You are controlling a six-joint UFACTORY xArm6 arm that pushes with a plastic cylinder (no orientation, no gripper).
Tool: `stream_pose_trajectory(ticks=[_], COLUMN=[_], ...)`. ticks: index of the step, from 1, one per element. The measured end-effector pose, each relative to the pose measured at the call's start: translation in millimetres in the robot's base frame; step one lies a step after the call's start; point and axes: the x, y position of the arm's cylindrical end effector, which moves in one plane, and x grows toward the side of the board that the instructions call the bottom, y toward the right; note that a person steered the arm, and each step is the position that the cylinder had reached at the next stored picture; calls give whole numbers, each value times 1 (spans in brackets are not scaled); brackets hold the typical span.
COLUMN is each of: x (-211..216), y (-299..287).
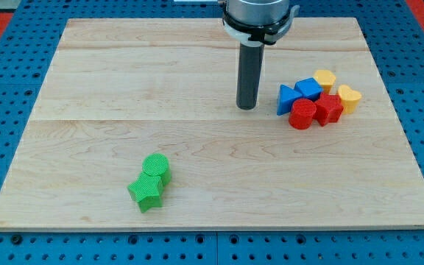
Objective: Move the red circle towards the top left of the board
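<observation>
Currently our tip [246, 107] rests on the worktop [197, 73] at about 9 o'clock from the cluster of blocks, near it but not touching any block. We have no gripper on this arm, only the rod, so nothing is held and there is no opening to report.

The red circle [302, 115] sits at the lower left edge of the cluster, in the view's right half. It touches the red star-like block [328, 107] at 3 o'clock and the blue triangle [286, 99] at about 11 o'clock. Behind these stand the blue cube [309, 88] and two yellow blocks [324, 78] [350, 96]. Two green blocks [150, 183] lie well apart, at 7 o'clock from our tip.

We judge that the main risk is the approach. Our tip is on the wrong side: to push towards the top left we must come from 4 o'clock of the red circle, where the red star-like block is pressed against it. Entering there can drag neighbours along, and the blue triangle stands directly in the path, so the circle may slip sideways off our tip.
</observation>
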Motion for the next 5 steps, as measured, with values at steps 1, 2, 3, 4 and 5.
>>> stream_pose_trajectory(ticks=[1, 2, 3, 4, 5], x=[-39, -55, -28, 26, 76], y=[14, 10, 4, 3, 20])
